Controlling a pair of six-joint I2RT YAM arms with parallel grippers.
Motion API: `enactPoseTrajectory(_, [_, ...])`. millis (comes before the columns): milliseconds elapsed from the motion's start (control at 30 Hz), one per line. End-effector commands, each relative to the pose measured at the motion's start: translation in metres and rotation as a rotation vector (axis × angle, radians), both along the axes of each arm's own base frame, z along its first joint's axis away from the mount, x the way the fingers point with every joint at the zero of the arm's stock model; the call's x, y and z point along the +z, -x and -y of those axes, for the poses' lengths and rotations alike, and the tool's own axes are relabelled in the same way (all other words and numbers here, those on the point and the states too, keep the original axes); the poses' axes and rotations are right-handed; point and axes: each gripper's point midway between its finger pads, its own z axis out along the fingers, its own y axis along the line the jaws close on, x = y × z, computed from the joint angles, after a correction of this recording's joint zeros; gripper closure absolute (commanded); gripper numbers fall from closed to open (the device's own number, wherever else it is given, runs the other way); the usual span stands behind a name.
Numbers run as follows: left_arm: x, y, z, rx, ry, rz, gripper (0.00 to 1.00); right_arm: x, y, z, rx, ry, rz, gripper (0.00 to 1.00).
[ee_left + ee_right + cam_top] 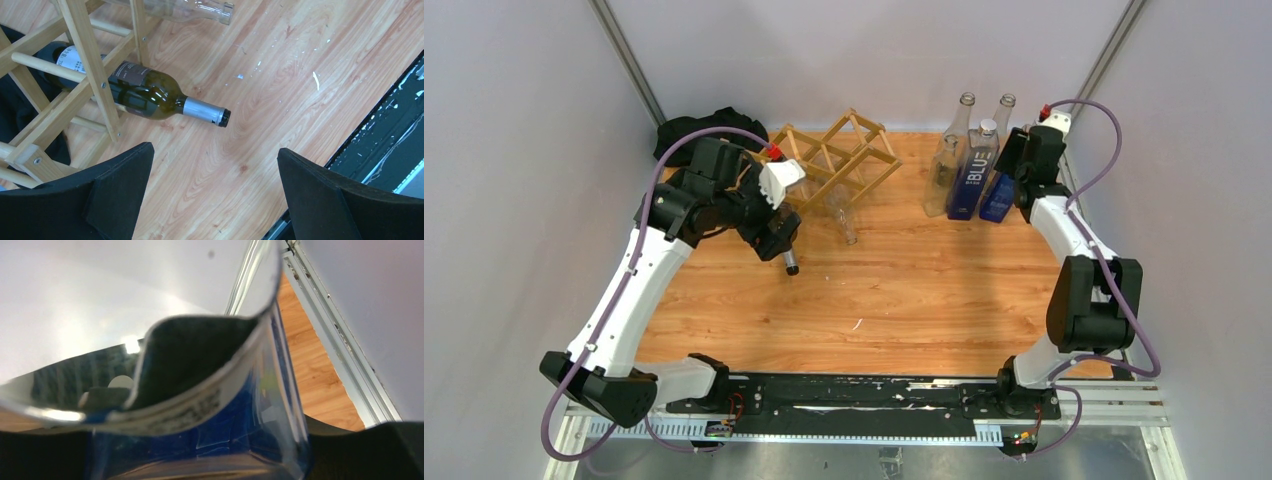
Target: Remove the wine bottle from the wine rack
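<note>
The light wood lattice wine rack stands at the back of the table; its slats fill the left of the left wrist view. A dark green wine bottle lies on its side with its body in a bottom cell and its foil neck sticking out over the table. My left gripper is open and empty, hovering above the table just short of the neck. My right gripper is at the back right, its jaws closed around a blue bottle.
A clear empty bottle lies in the rack beside the dark one. Several upright bottles, clear and blue, stand at the back right. A black cloth lies behind the rack. Walls enclose the table.
</note>
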Motion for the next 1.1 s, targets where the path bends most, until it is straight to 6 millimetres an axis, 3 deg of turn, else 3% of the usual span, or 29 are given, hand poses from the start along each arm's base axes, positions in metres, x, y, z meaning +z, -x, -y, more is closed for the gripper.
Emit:
enactPoseTrajectory(0, [0.0,0.004,0.001,-0.027,0.008,0.006,0.0,0.061,-0.025,-0.002,0.036,0.004,0.194,1.0])
enactPoseTrajectory(67, [-0.002,0.004,0.001,-0.032,0.005,0.004,0.0,0.061,-0.027,-0.005,0.05,-0.001,0.192,0.94])
enactPoseTrajectory(233, [-0.004,0.005,0.002,-0.04,0.006,-0.002,0.0,0.065,-0.028,-0.011,0.083,-0.015,0.194,0.61])
enactPoseTrajectory(267, [-0.004,0.005,0.002,-0.042,0.006,-0.004,0.0,0.066,-0.028,-0.012,0.087,-0.019,0.195,0.59])
enactPoseTrajectory(367, [-0.006,0.006,0.003,-0.05,0.008,-0.008,0.0,0.074,-0.027,-0.016,0.111,-0.026,0.207,0.48])
enactPoseTrajectory(467, [-0.007,0.008,0.004,-0.054,0.012,-0.014,0.0,0.083,-0.026,-0.02,0.132,-0.031,0.224,0.27])
enactPoseTrajectory(567, [-0.008,0.01,0.004,-0.059,0.016,-0.018,0.0,0.095,-0.024,-0.022,0.139,-0.036,0.243,0.15])
enactPoseTrajectory(700, [-0.008,0.012,0.004,-0.064,0.019,-0.018,0.0,0.106,-0.021,-0.024,0.147,-0.038,0.261,0.1])
enactPoseTrajectory(1067, [-0.008,0.016,0.006,-0.074,0.032,-0.022,0.0,0.136,-0.014,-0.035,0.193,-0.122,0.315,0.1])
